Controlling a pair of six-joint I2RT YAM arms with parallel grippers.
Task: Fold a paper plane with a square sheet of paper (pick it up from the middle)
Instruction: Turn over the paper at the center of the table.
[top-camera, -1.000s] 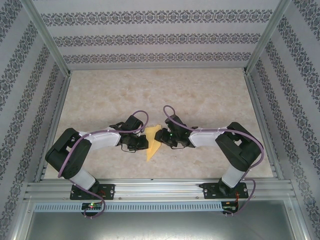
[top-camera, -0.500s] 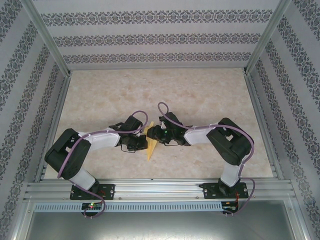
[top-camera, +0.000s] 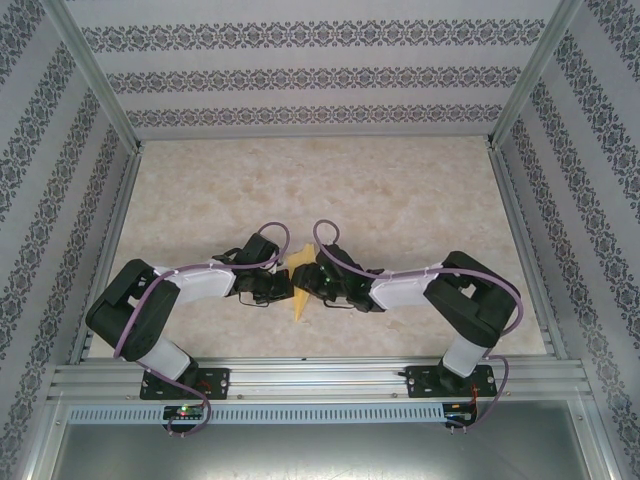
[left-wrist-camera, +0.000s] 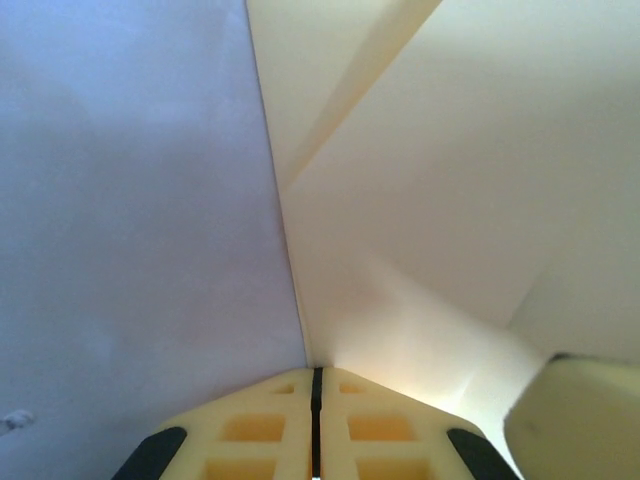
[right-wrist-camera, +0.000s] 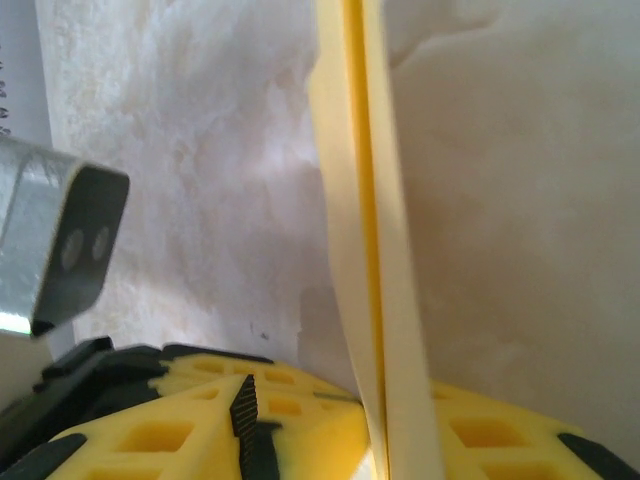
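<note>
While I'm standing here looking down over the rig, both arms are reaching in toward each other, low over the near-middle of the table (top-camera: 400, 190). The paper plane (top-camera: 298, 303) is sitting right between the two claws, closer to the front rail than to the back wall. From above it's showing as a slim yellow wedge with its pointed tip aiming back toward the arm bases.

The left gripper (top-camera: 287, 286) is coming at it from the left, and its jaws are clenched tight. In the left wrist view the two pale pads of the left gripper (left-wrist-camera: 316, 385) are pressing together with only a hairline seam between them. The paper plane (left-wrist-camera: 430, 200) is rising straight out of that seam, so that claw is grasping the paper along an edge. The paper is filling the right half of that view, with a crease running diagonally near the top.

The right gripper (top-camera: 309, 283) is sitting just on the other side, right up against the yellow. In the right wrist view the paper plane (right-wrist-camera: 366, 200) is standing edge-on. It's looking like a doubled fold with a brighter yellow line down its middle (pretty neat, honestly). It's running down between the yellow fingers (right-wrist-camera: 200, 435), one on each side. Whether those fingers are actually squeezing it or just straddling it, I can't tell.
</note>
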